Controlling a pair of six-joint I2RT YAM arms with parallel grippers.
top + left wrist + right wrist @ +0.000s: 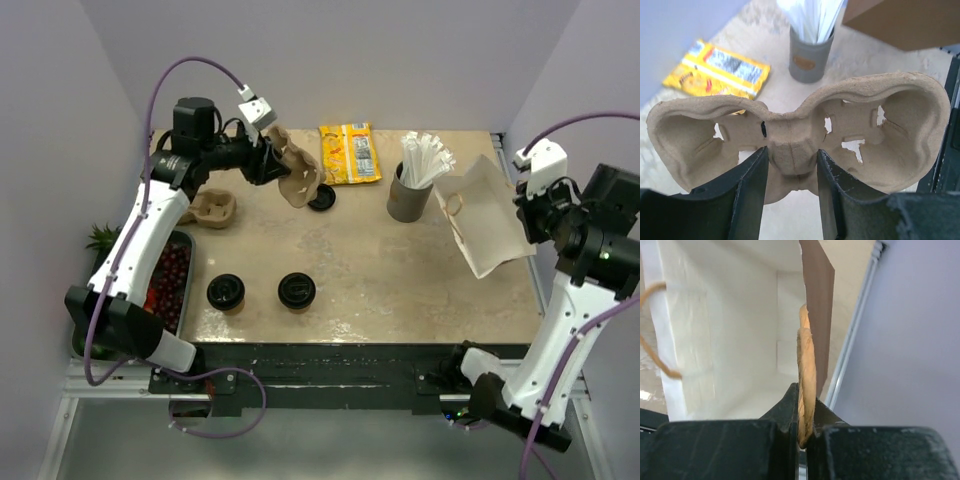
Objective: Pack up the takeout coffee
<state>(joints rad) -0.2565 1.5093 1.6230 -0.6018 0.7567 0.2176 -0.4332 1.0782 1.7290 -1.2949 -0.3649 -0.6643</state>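
Note:
Two small brown cups with black lids on, side by side left of the middle, stand near the table's front edge. My left gripper [268, 160] [791, 156] is shut on the centre ridge of a moulded cardboard two-cup carrier [296, 172] [795, 135], held tilted above the back of the table. My right gripper [530, 213] [805, 397] is shut on the twisted paper handle [806, 360] of a paper bag [486, 216] [735, 340], brown outside and white inside. The bag hangs open at the right.
A second carrier [212, 208] lies at the left. A dark round thing [323, 200] lies partly under the held carrier. A grey cup of white straws [411, 192] [810, 57] and a yellow packet [349, 152] [717, 70] are at the back. A tray of red fruit [168, 285] is at the left edge.

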